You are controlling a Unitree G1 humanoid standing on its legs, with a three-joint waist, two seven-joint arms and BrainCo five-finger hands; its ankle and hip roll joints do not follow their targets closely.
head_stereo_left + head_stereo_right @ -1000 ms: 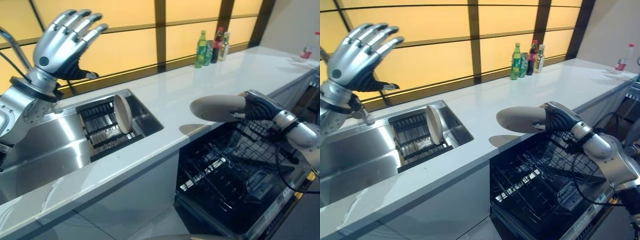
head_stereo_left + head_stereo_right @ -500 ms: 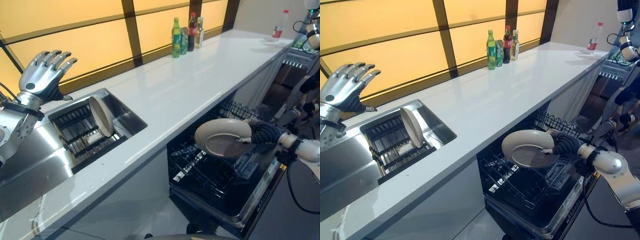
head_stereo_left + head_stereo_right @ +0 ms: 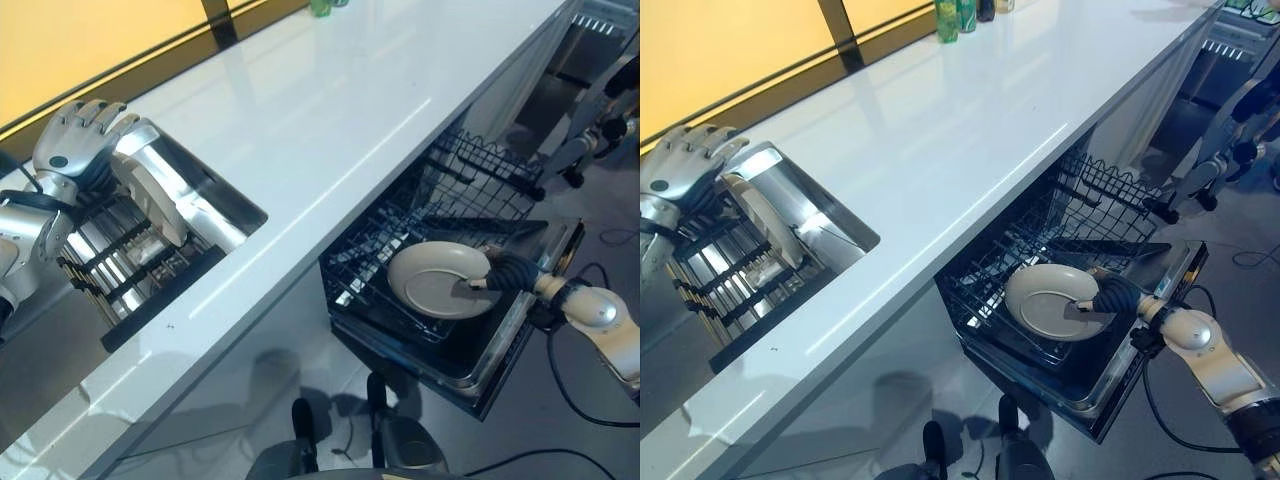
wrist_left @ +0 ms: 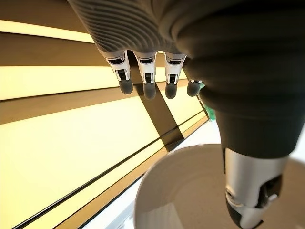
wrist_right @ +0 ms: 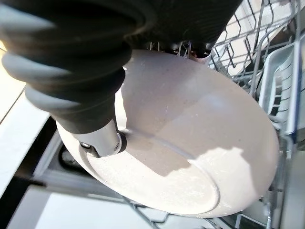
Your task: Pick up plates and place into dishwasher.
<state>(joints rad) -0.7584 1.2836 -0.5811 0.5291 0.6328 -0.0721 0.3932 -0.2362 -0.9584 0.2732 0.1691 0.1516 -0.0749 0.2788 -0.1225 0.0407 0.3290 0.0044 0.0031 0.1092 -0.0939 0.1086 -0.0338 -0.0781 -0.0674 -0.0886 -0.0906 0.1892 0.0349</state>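
My right hand (image 3: 505, 272) is shut on the rim of a beige plate (image 3: 435, 280), thumb (image 5: 102, 140) across its face. The plate (image 5: 190, 143) lies nearly flat, low over the wires of the pulled-out black dishwasher rack (image 3: 470, 180); I cannot tell if it rests on them. A second beige plate (image 3: 765, 220) stands on edge in the drying rack (image 3: 120, 260) inside the sink. My left hand (image 3: 75, 150) hovers open just above that plate's far rim, fingers (image 4: 147, 76) straight, with the plate (image 4: 181, 191) close below the thumb.
The long white counter (image 3: 300, 110) runs between the steel sink (image 3: 215, 195) and the dishwasher. The dishwasher door (image 3: 500, 360) hangs open toward the floor. Several bottles (image 3: 950, 15) stand at the counter's far edge. Dark equipment (image 3: 600, 130) stands at the far right.
The camera has tilted down. My right hand has carried the plate from counter height down into the dishwasher rack. My left hand has dropped from a raised position to the plate in the sink.
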